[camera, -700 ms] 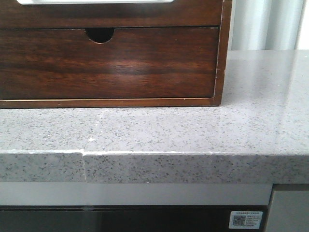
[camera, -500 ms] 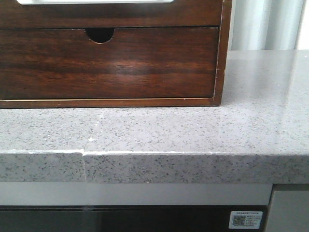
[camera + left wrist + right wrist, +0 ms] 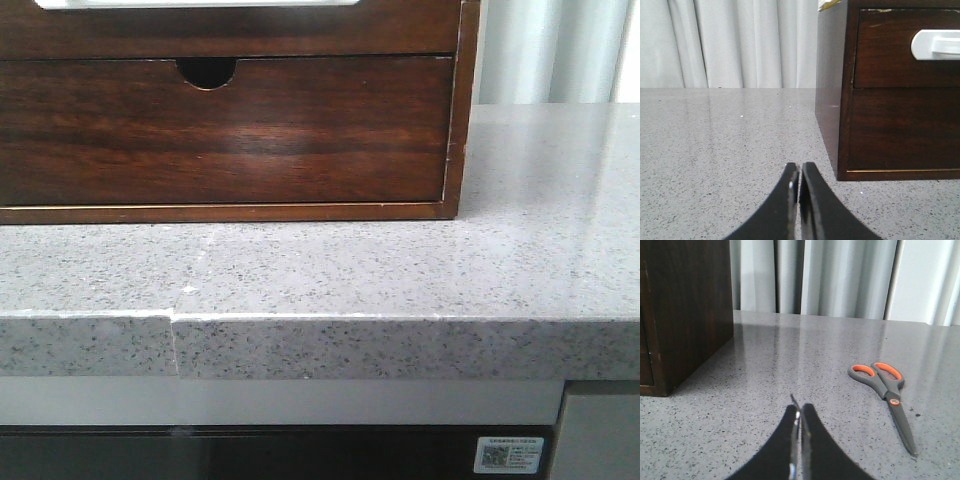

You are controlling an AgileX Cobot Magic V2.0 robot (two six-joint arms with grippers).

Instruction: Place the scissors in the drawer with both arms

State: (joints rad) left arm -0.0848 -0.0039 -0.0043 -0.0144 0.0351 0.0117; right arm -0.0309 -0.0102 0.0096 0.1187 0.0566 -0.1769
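The scissors (image 3: 888, 391), grey with orange-lined handles, lie flat on the speckled grey counter, seen only in the right wrist view. My right gripper (image 3: 800, 409) is shut and empty, low over the counter and a short way to the side of the scissors. The drawer (image 3: 250, 30) is the upper dark brown front of the wooden cabinet, closed, with a long white shape (image 3: 200, 3) along its top. In the left wrist view the drawer (image 3: 885, 50) shows its white handle (image 3: 937, 45). My left gripper (image 3: 799, 168) is shut and empty, near the cabinet's corner. Neither gripper shows in the front view.
Below the drawer is a second drawer front with a half-round notch (image 3: 207, 72). The cabinet's side (image 3: 685, 310) stands beside my right gripper. The counter's front edge (image 3: 320, 345) has a seam at the left. White curtains (image 3: 740, 42) hang behind the counter.
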